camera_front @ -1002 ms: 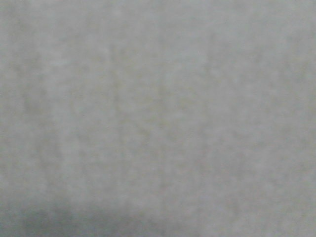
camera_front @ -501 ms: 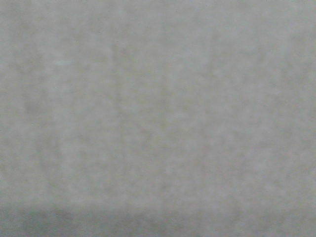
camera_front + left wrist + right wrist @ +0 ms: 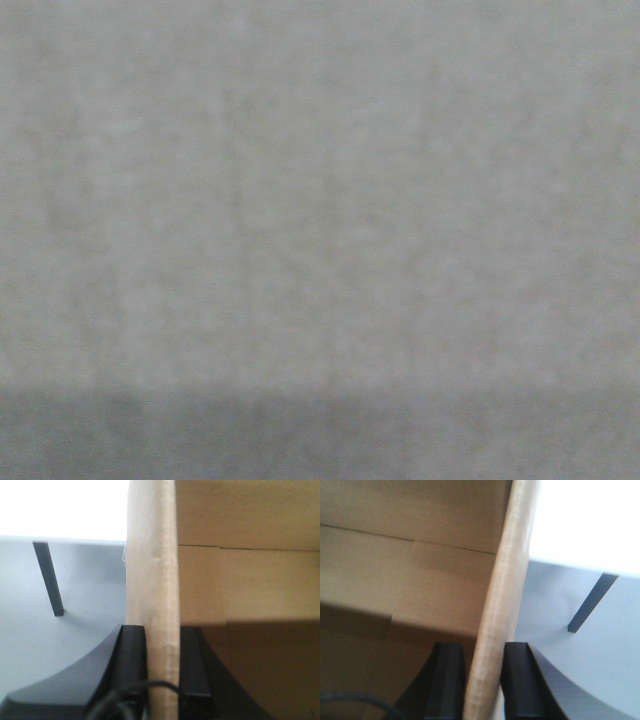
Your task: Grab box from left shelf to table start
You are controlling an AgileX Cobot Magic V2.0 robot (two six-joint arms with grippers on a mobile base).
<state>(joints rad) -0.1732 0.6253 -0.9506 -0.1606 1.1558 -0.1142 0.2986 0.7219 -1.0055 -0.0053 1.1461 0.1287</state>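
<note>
Cardboard walls of the box (image 3: 150, 570) are sitting pinched between black fingers (image 3: 132, 665), the left gripper (image 3: 162, 672) clamping one wall and the right gripper (image 3: 485, 677) another.

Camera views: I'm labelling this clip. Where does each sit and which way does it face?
Front: faces a blurred grey surface; no robot parts show.
Left wrist: behind the left gripper, clamped on the box wall, interior right.
Right wrist: behind the right gripper, clamped on its wall, interior left.
Both wrists share the box.
</note>
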